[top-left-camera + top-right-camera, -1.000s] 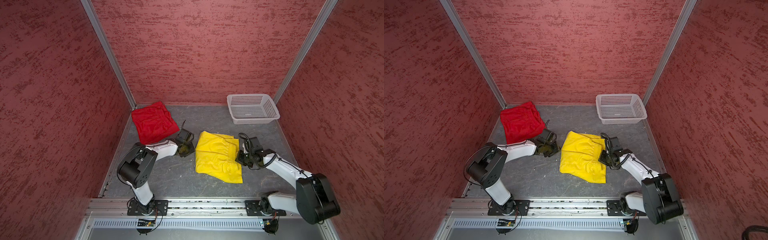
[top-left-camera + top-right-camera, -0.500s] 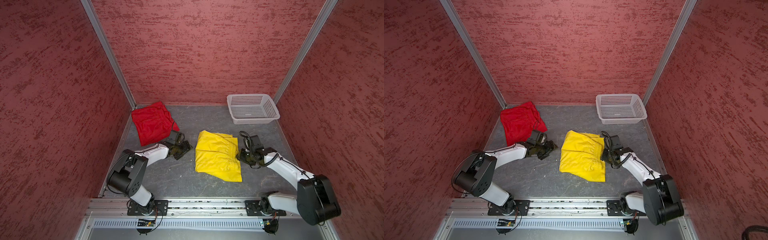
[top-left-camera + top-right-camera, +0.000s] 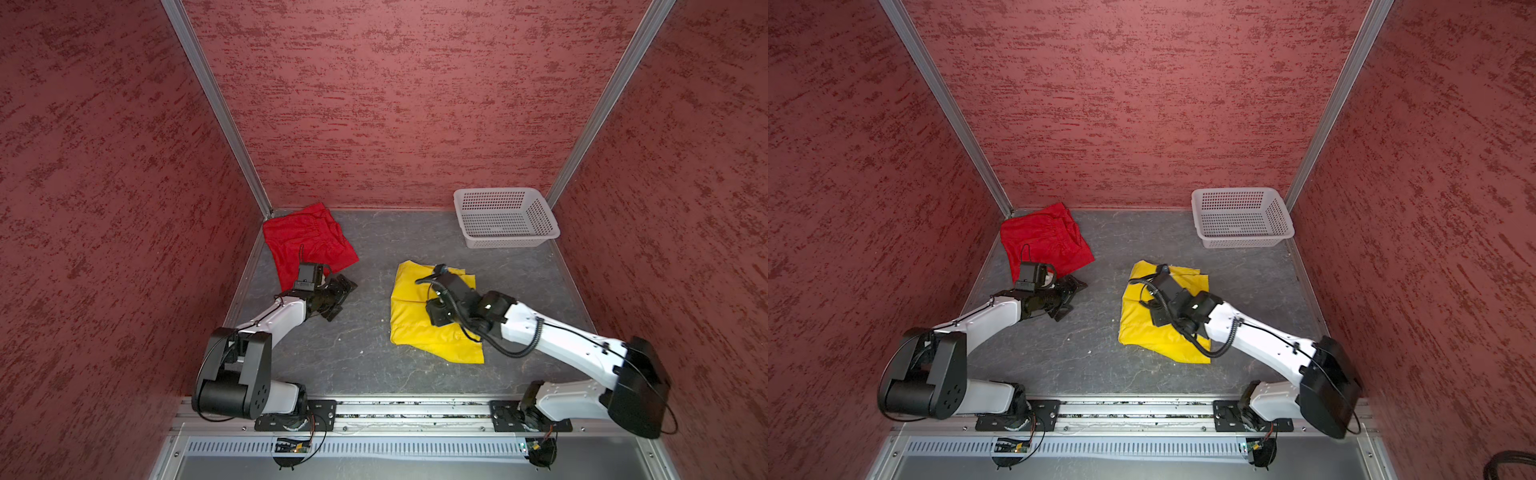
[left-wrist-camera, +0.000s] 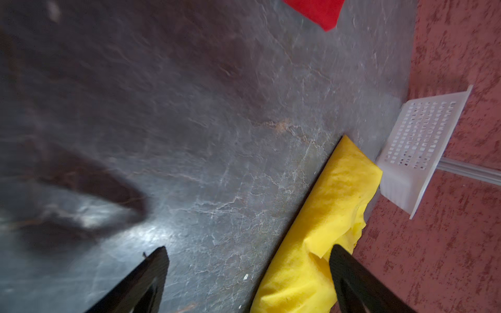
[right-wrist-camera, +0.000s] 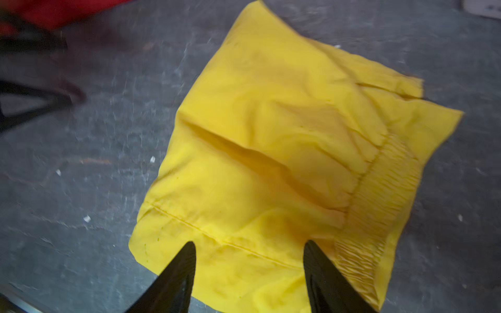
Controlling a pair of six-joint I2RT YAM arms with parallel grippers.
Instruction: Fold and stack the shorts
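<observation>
Now the right gripper [image 5: 249,244] hovers, jaws apart, over the yellow shorts [image 5: 271,135]; left gripper [image 4: 248,247] likewise apart, empty. Thin, limp fabric, so I'd pinch the elastic waistband [image 5: 379,195].

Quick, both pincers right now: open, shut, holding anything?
Left pincer: open, holding nothing.
Right pincer: open, holding nothing, over the yellow shorts.

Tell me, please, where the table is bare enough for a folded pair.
Bare: the back strip between the red shorts and the basket; the front band between the yellow shorts and the rail. Crowded: around the left gripper, beside the red shorts.
</observation>
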